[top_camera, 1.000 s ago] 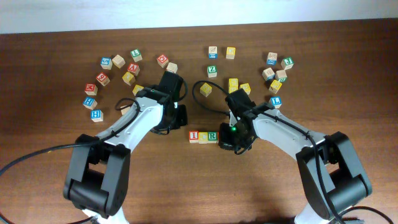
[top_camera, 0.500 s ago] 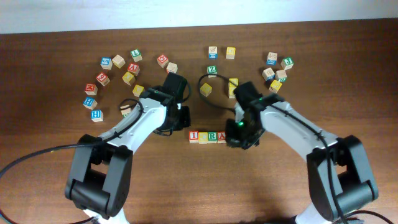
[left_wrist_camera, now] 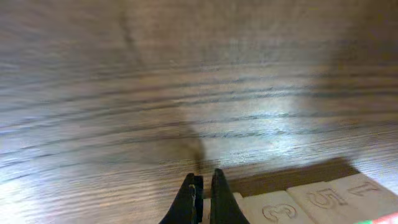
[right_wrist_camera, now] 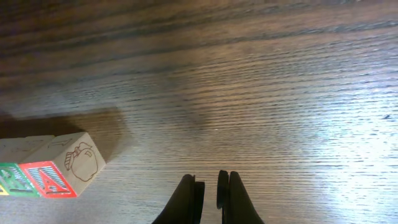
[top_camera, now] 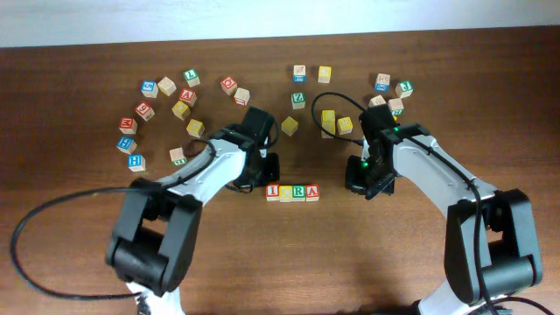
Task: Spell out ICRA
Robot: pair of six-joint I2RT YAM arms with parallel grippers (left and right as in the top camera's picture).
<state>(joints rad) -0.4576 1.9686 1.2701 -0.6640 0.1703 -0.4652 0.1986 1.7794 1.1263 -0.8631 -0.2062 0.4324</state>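
Your right gripper [right_wrist_camera: 210,182] is hovering closed and empty, the block row [right_wrist_camera: 46,169] lying to its left; your left gripper [left_wrist_camera: 204,180], closed too, is sitting just beside it.

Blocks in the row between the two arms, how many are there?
4, side by side in a line: I at the left end, an unreadable block next, then R, then A at the right end. None seems hidden.

The row of blocks [top_camera: 292,192] lies centred — left end effector [top_camera: 265,170] just beside, right end effector [top_camera: 366,185] near.
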